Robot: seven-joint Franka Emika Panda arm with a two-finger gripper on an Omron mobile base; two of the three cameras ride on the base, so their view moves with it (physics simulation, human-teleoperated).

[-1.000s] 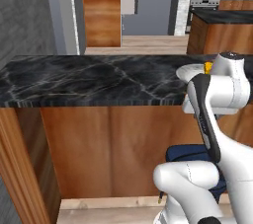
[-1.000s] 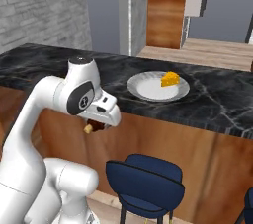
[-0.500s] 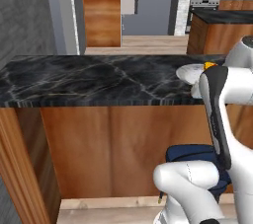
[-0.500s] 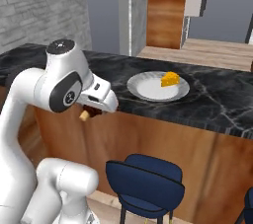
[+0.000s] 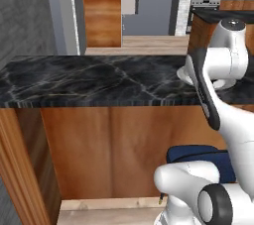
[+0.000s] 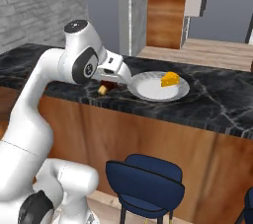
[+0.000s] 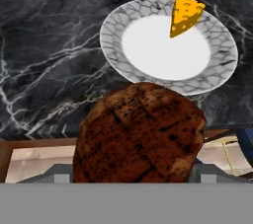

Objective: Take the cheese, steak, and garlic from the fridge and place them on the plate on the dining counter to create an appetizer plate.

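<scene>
In the hand view the steak (image 7: 141, 131), a dark reddish-brown lump, sits low in the middle with my gripper (image 7: 133, 171) shut on it. It hangs over the front edge of the dining counter (image 7: 44, 50). Just beyond it lies the plate (image 7: 168, 45), with the yellow cheese (image 7: 185, 15) on its far right rim. From the right base view, my gripper (image 6: 106, 87) holds the steak (image 6: 109, 86) at counter height, just left of the plate (image 6: 153, 87) and its cheese (image 6: 170, 79). The left base view gives a sliver of the plate (image 5: 184, 74) behind the arm. The garlic is out of view; the fridge shows beyond the counter.
The black marble dining counter (image 5: 89, 78) runs across both base views over a brown wood front (image 6: 197, 154). A navy stool (image 6: 148, 178) stands below the counter beside my base, also seen as a navy stool (image 5: 198, 155) behind the arm. Wood-panelled walls stand beyond the counter.
The arm has lifted the hand with the steak from below the counter's edge up to counter height, closer to the plate. The plate and the cheese have not moved.
</scene>
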